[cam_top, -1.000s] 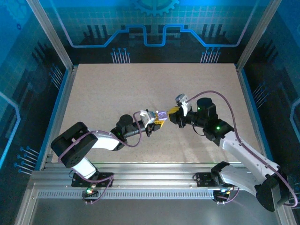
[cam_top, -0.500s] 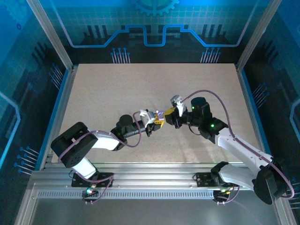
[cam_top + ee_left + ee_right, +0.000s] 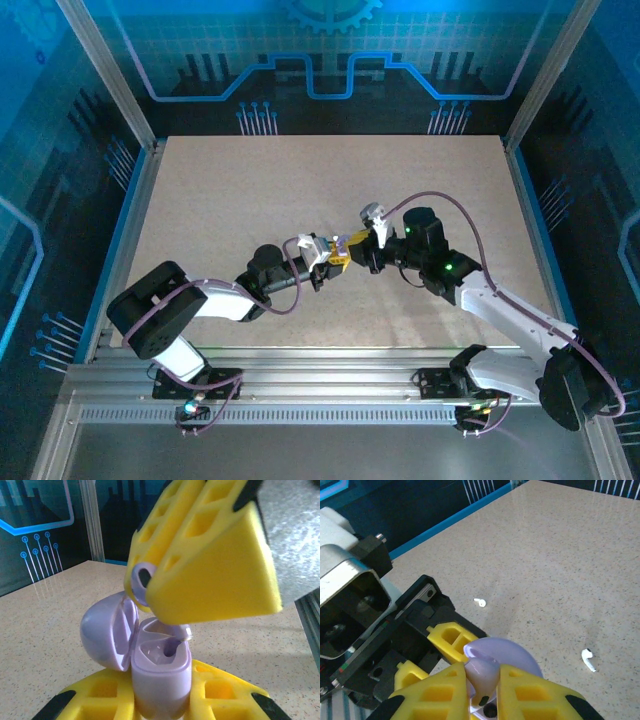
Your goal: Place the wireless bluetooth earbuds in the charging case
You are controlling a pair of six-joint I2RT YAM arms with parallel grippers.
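Both grip: left jaws hold the charging case [image 3: 160, 680]; right jaws, moved closer, pinch a lilac piece [image 3: 142, 578].

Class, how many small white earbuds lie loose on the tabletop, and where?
2, in the right wrist view. The far earbud lies on the table near the middle; the near earbud lies toward the right edge, right of the open charging case. Others may be hidden.
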